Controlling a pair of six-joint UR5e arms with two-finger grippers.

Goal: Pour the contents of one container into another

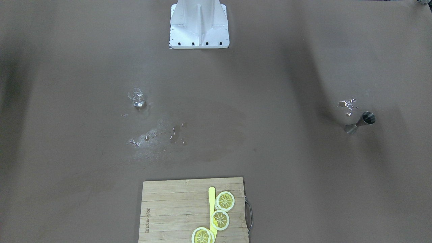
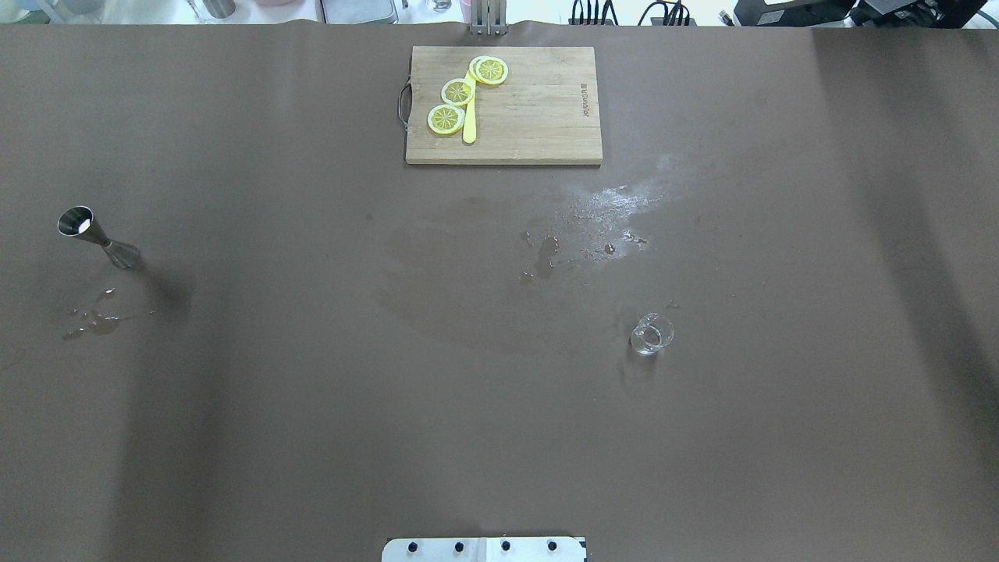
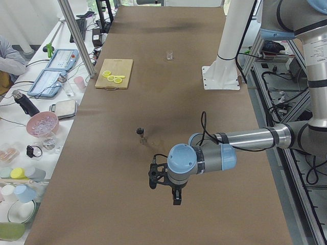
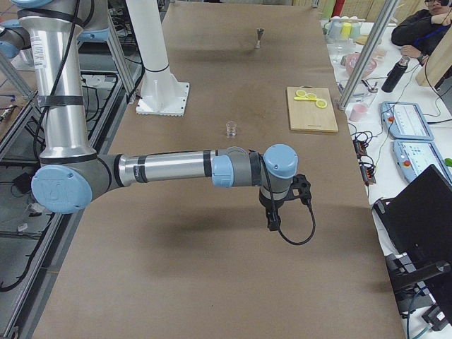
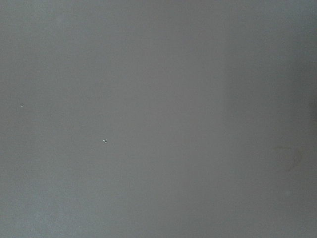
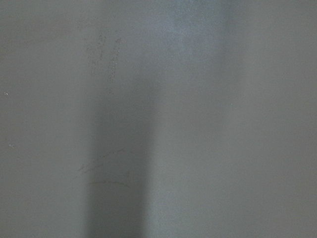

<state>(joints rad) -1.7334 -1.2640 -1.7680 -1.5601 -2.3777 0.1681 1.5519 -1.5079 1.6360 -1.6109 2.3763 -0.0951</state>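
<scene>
A steel jigger (image 2: 97,238) stands upright on the brown table at the robot's left, also visible in the front view (image 1: 359,122). A small clear glass beaker (image 2: 651,334) stands right of centre (image 1: 137,98). My left gripper (image 3: 164,190) appears only in the left side view, hovering over bare table well short of the jigger (image 3: 141,135). My right gripper (image 4: 286,205) appears only in the right side view, above bare table some way from the beaker (image 4: 231,128). I cannot tell whether either is open or shut. Both wrist views show only table surface.
A wooden cutting board (image 2: 538,109) with lemon slices (image 2: 457,91) and a yellow knife (image 2: 469,125) lies at the far edge. Spilled water (image 2: 601,218) wets the table's middle, and a smaller puddle (image 2: 94,320) lies near the jigger. The robot's base (image 1: 199,27) stands centrally.
</scene>
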